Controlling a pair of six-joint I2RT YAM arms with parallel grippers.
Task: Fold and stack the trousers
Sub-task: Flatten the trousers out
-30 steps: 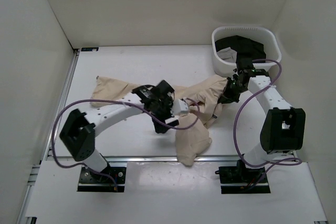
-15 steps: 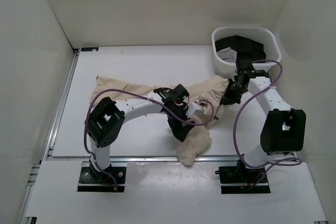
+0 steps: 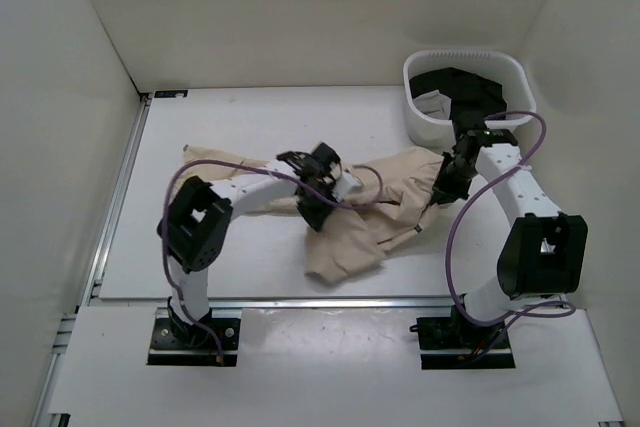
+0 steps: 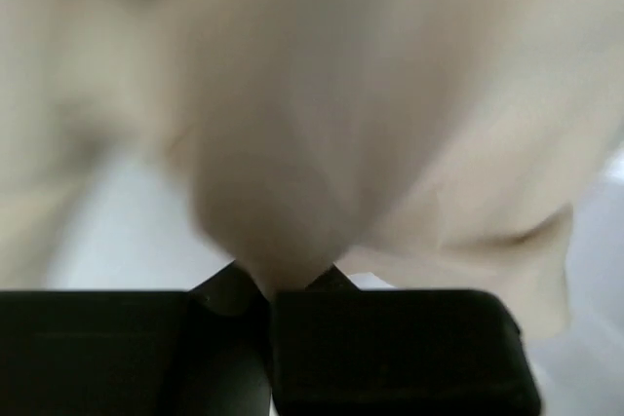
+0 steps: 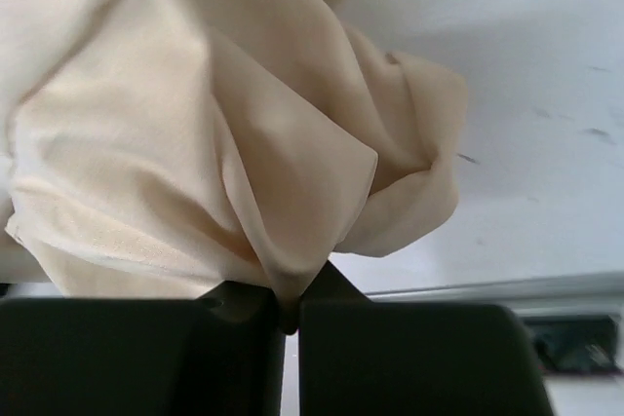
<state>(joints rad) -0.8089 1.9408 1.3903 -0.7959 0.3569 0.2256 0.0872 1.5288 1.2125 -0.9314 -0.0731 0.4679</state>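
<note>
Both sets of jaws are pinched tight on the crumpled beige cotton trousers (image 3: 350, 237), which sprawl mid-way across the white table (image 3: 240, 122). Left gripper (image 3: 333, 190) has a fold near the middle, right gripper (image 3: 438, 193) the right edge, near the white plastic basket (image 3: 425, 122) w/ black clothes.

The trousers (image 3: 345, 247) are soft, matt, creased cloth. The table (image 3: 250, 127) looks smooth and matt, the basket (image 3: 425, 122) plastic. The left end effector (image 4: 271, 284) and right end effector (image 5: 285, 307) look like matt black plastic.
</note>
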